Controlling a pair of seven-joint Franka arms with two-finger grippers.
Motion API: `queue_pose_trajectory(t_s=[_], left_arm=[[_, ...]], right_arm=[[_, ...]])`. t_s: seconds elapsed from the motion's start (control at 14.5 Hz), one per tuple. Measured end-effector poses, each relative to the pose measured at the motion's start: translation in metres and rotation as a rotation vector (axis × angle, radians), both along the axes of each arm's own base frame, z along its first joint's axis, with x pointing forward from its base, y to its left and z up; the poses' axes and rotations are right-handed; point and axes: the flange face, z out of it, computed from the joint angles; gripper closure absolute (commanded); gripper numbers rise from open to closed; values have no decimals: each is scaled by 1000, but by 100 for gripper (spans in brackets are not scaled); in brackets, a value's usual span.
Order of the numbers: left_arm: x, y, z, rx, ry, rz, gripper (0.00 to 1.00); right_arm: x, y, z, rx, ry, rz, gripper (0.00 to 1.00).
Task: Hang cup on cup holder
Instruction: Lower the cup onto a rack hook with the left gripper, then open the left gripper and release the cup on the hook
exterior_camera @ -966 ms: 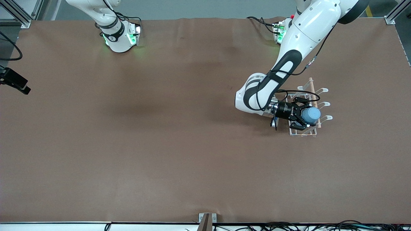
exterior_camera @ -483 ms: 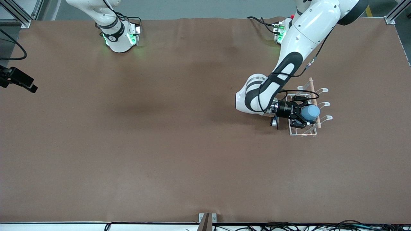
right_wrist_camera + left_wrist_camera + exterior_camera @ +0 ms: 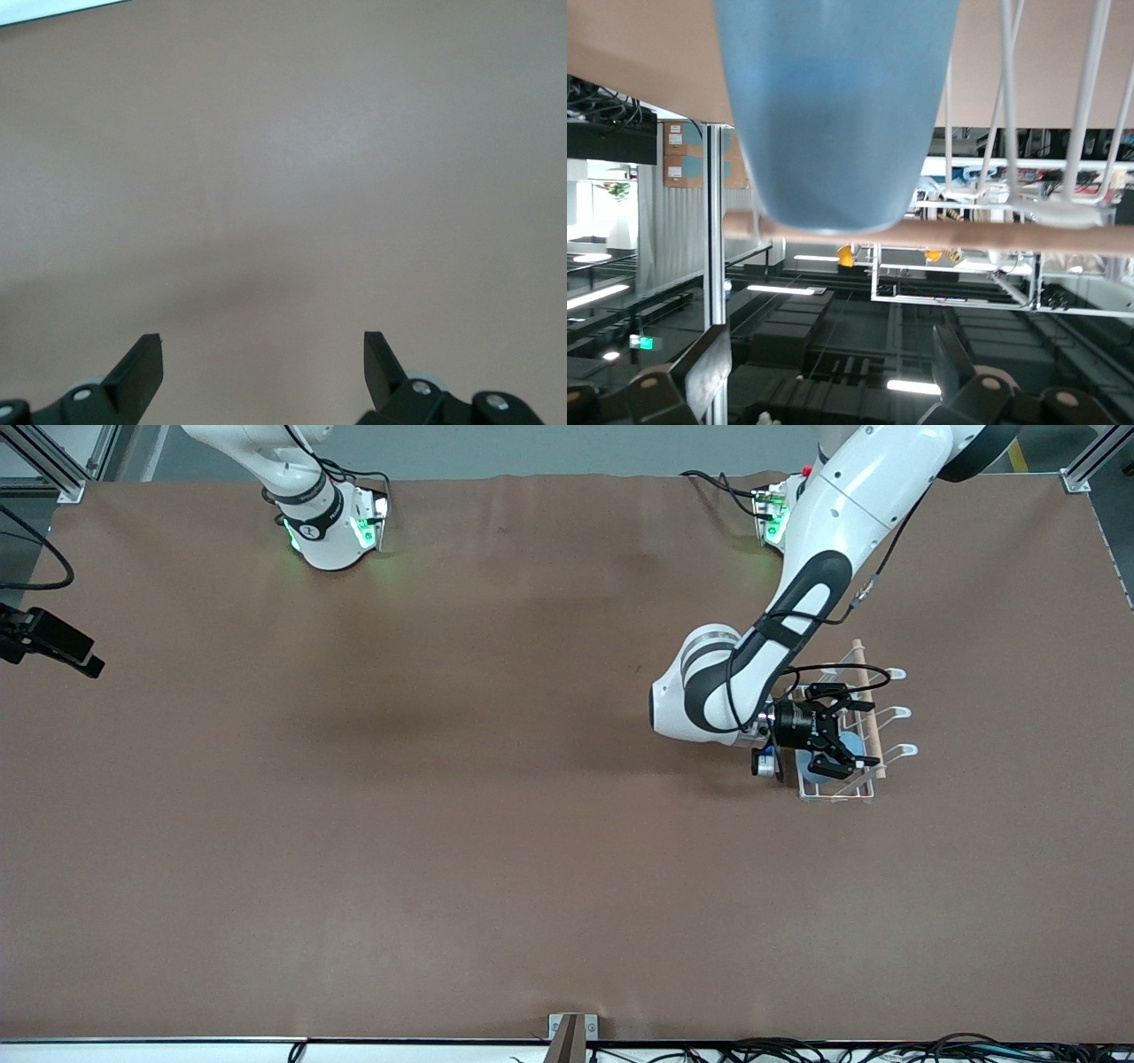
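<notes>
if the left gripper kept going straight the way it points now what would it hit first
Most likely nothing close by: the open left gripper points level, above the cup on the cup holder, whose wooden rod crosses just past the cup.

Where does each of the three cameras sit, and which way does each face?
Front view: high across the table, looking down at both arms, the cup holder and the left tool, open.
Left wrist view: on the left wrist, facing the cup on the rack; its own fingertips show.
Right wrist view: faces bare table; right tool open.
Shared: front and left wrist views show the cup.
</notes>
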Motion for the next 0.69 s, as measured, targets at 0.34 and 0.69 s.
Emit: queue_pose_trajectory(t_s=[0.34, 0.69], left_arm=[[33, -14, 94, -186, -222, 115, 0], [42, -12, 165, -523, -612, 393, 0]], right_arm=[[-1, -3, -1, 1, 9, -4, 0], [-2, -3, -1, 2, 15, -3, 0]])
